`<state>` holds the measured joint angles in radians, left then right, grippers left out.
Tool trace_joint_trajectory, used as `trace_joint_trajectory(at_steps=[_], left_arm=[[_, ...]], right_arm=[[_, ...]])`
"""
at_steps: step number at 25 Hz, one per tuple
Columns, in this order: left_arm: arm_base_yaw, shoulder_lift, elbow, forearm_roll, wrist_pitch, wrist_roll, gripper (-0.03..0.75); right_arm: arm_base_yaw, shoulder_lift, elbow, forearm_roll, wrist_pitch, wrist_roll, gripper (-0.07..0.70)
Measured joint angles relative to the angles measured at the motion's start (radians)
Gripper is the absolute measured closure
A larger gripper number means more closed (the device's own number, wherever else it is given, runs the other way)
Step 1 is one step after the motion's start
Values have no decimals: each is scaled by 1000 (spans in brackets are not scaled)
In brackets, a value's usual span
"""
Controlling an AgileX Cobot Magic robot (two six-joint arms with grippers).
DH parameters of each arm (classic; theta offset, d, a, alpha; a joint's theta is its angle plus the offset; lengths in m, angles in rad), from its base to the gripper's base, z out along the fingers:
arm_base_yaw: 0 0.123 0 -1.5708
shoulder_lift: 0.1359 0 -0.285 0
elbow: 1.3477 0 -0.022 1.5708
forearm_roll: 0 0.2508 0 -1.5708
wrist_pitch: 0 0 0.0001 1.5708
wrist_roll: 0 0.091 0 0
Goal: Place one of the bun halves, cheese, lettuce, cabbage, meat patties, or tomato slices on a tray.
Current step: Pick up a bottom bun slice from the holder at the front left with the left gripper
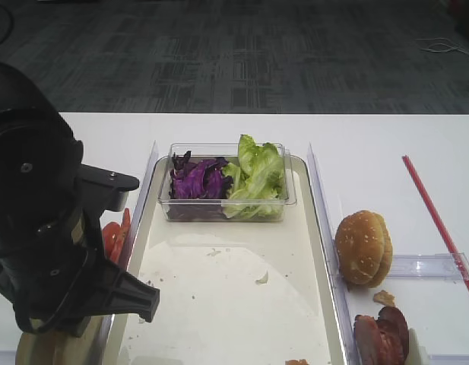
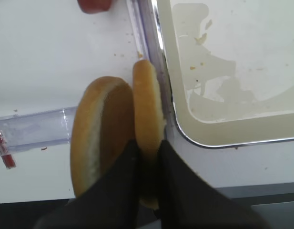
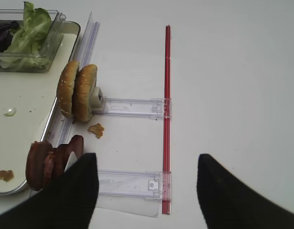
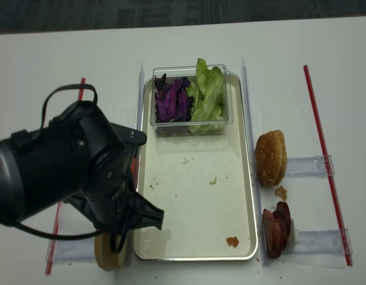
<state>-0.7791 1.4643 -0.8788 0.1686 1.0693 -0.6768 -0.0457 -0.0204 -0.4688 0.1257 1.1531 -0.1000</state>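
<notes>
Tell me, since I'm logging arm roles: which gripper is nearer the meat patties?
Right. The right gripper hovers well short of the meat patties; the left gripper is across the tray, clamped on a bun half.

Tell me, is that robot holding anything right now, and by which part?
Yes. Its left hand pinches one bun half, standing on edge beside the tray, across its flat faces near the edge. The right hand holds nothing.

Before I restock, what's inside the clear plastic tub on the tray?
The clear plastic tub holds purple cabbage on its left and lettuce on its right. Anything beneath the leaves is covered and cannot be seen.
</notes>
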Motion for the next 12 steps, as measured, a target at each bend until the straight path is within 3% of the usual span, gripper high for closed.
trace_joint_trajectory(at_steps=[12], left_arm=[[0,-39,0,3,19,0,654]], right_arm=[[0,0,0,0,0,0,162]])
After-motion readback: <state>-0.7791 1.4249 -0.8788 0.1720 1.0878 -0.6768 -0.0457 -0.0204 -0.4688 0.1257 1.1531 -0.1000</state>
